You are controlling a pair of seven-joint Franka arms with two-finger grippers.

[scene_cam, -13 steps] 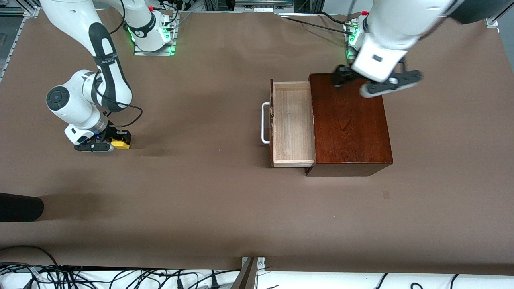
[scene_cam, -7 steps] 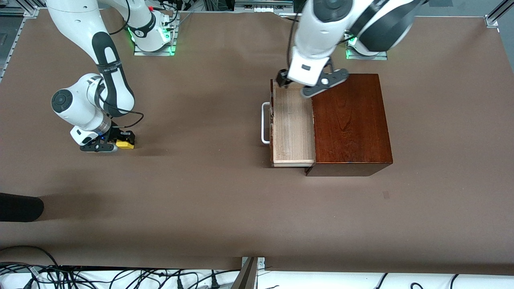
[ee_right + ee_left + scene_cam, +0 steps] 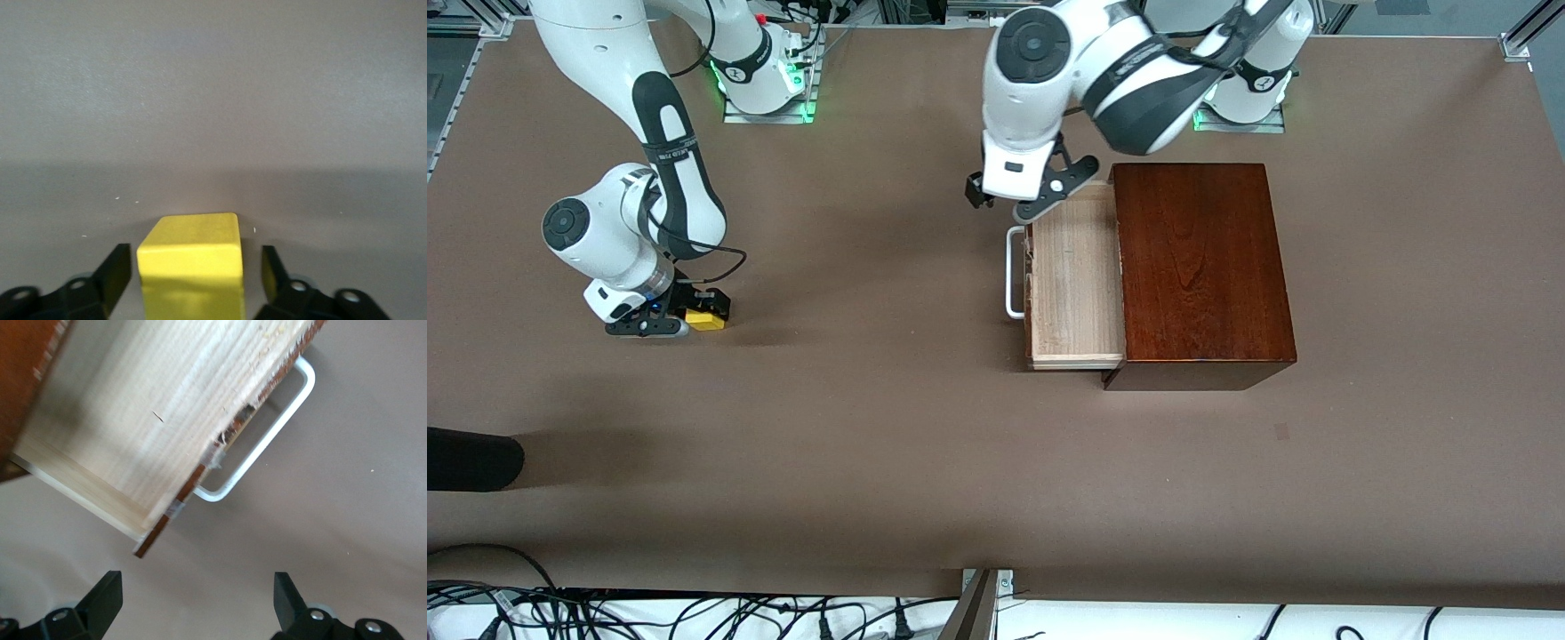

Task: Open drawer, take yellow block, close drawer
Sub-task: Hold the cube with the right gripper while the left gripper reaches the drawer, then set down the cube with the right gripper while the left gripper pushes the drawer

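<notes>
My right tool (image 3: pixel 680 317) is low at the desk (image 3: pixel 889 427), toward the right arm's end, with the block (image 3: pixel 704 319) between its fingers. A moment ago those fingers were clamped on the block; now the right wrist view shows them standing apart, a slim gap on each side of the block (image 3: pixel 190 267), which sits on the desk. So I judge the block is delivered: it is out of the drawer and let go, and this arm has only to lift clear without nudging it.

My left tool (image 3: pixel 1007 200) has travelled in the same second. It was over the top of the box (image 3: pixel 1200 267); then it crossed the open tray; now it hangs over the farther corner of the drawer (image 3: pixel 1074 276) front, just by the handle (image 3: pixel 1014 271). Its fingers (image 3: pixel 100 607) are spread wide with nothing between them. In the left wrist view the handle (image 3: pixel 267 447) and the dark front edge lie just ahead of the tool, and the bare wooden tray shows empty.

The drawer is still pulled out from the box, its front facing the right arm's end of the desk. What is left, as I read it, is the closing. My left tool must come down on the outer side of the front and press it toward the box. Pushing near one corner could skew the tray or shift the whole box, so I would aim nearer the middle of the front.
</notes>
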